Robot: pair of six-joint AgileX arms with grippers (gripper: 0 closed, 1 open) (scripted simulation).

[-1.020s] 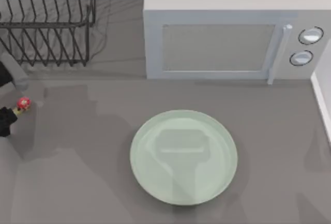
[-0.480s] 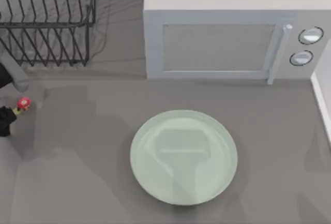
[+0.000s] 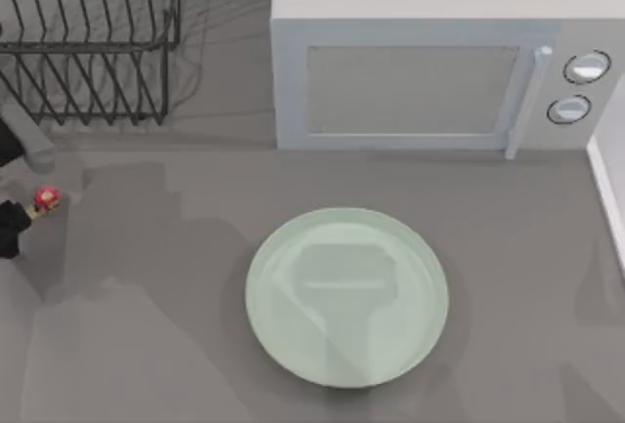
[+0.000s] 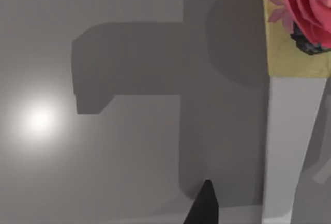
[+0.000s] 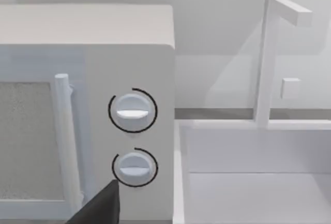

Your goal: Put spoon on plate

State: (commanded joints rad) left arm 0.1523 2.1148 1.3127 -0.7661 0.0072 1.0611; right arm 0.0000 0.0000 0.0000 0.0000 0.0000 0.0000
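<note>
The pale mint-green plate [image 3: 347, 296] lies flat in the middle of the table. At the table's far left edge, the spoon's red spotted knob [image 3: 45, 197] and a bit of its thin handle stick out of my left gripper [image 3: 12, 226], which is shut on the spoon. The spoon's bowl is hidden by the gripper. Spoon and gripper are well to the left of the plate, with bare table between them. One dark fingertip [image 4: 204, 206] of the left gripper shows in the left wrist view. A dark fingertip [image 5: 101, 208] of the right arm shows in the right wrist view, near the microwave's dials.
A grey microwave [image 3: 430, 71] stands behind the plate, door shut, with two dials [image 5: 132, 111] on its right. A black wire dish rack [image 3: 88, 42] fills the back left corner. A white basin with a tap [image 5: 269, 58] sits right of the microwave.
The red knob and my left gripper have shifted only a few pixels at the left edge. The plate has not moved.
</note>
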